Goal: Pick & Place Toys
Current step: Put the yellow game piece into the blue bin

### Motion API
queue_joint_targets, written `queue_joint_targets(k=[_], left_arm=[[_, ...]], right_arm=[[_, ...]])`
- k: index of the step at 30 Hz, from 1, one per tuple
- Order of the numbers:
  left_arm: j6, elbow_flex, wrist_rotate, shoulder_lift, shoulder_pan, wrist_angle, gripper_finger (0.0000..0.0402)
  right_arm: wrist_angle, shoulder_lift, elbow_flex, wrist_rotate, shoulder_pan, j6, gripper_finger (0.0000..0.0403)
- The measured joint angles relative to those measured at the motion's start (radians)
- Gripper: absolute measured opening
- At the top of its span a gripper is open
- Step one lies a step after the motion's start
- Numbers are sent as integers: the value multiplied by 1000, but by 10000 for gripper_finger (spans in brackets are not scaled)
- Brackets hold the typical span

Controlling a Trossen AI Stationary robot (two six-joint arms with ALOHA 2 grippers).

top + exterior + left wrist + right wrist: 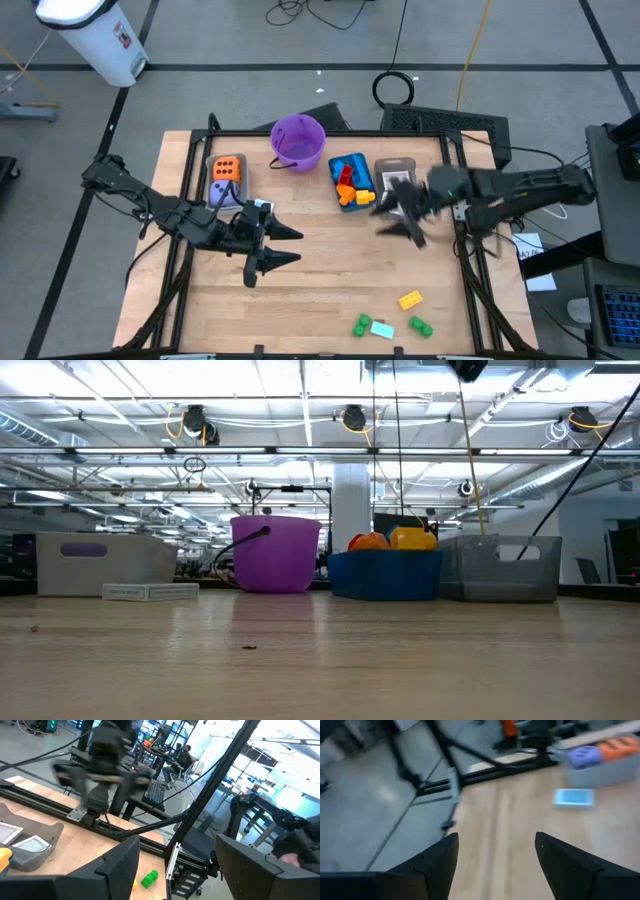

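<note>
Light was bright and even, coming from ceiling strip lamps. The right gripper smeared with motion blur; beyond its fingers the table was soft.

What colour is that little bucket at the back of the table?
Purple. The bucket shows best in the high view, between the two bins.

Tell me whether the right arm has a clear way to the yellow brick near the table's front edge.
Probably yes. The right claw is open and empty, and bare wood lies between it and the yellow brick.
</note>
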Motion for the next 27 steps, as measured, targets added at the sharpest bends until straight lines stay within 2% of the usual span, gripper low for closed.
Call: queue_joint_targets(k=[6,13,19,27], left_arm=[[0,0,0,0,0,0,266],[0,0,-1,0,0,0,266],[0,0,-1,0,0,0,266],[0,0,-2,0,2,0,266]], right_arm=[[-169,7,0,214,355,-51,255],[-393,132,0,371,659,-26,256],[-451,278,0,390,783,-47,256],[-358,421,-28,389,831,-24,256]])
